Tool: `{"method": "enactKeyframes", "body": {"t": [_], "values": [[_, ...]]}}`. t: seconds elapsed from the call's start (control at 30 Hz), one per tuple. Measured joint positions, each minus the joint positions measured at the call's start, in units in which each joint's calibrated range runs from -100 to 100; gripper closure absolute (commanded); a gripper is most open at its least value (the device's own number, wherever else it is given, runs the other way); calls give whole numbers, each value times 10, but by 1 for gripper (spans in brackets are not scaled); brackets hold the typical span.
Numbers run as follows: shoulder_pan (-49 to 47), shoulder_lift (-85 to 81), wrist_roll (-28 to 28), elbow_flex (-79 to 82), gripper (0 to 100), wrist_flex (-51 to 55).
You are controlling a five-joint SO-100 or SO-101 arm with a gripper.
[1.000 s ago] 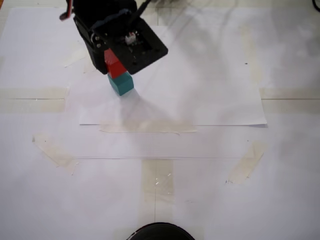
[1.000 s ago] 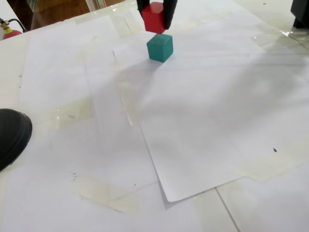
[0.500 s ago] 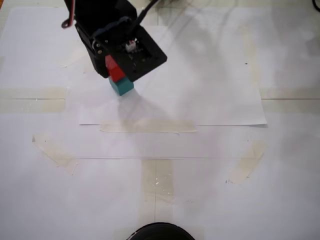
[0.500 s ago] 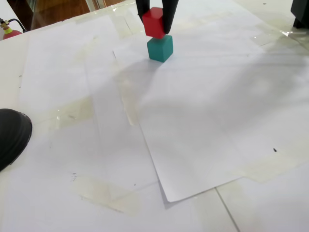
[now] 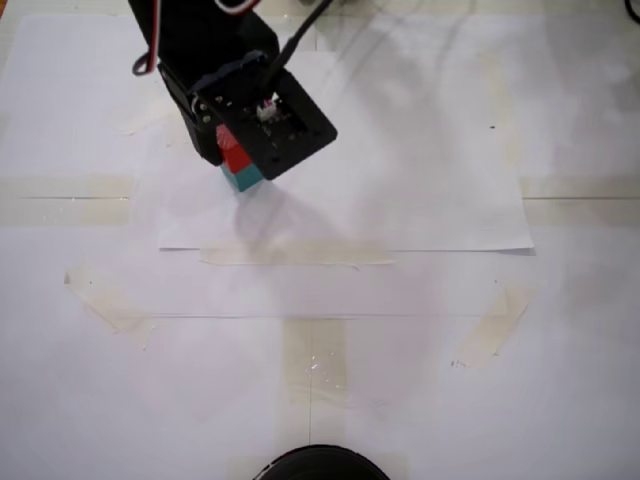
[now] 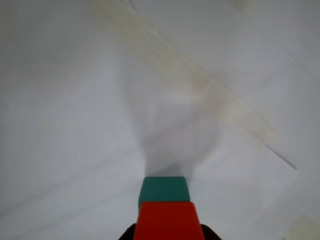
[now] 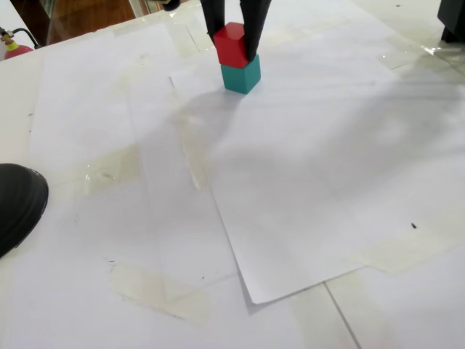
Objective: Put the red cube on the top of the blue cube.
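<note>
The red cube rests on top of the blue cube, a teal block standing on white paper. My gripper is shut on the red cube, its dark fingers down either side of it. In a fixed view from above, the arm's black body covers most of the stack, showing only part of the red cube and a teal corner of the blue cube. In the wrist view the red cube fills the bottom edge with the blue cube just beyond it.
Sheets of white paper are taped to the table, with tape strips along their edges. A black rounded object sits at the left edge of a fixed view, and shows as a black rounded object at the bottom edge from above.
My gripper has lowered with the red cube: a second ago the cube hung a little above the blue cube, and now it sits on it.
</note>
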Motion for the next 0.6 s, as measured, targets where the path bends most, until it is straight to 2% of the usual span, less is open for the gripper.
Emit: {"method": "enactKeyframes", "body": {"t": [0.23, 0.43, 0.6], "values": [[0, 0, 0, 0, 87, 0], [0, 0, 0, 0, 72, -2], [0, 0, -12, 0, 65, 4]]}}
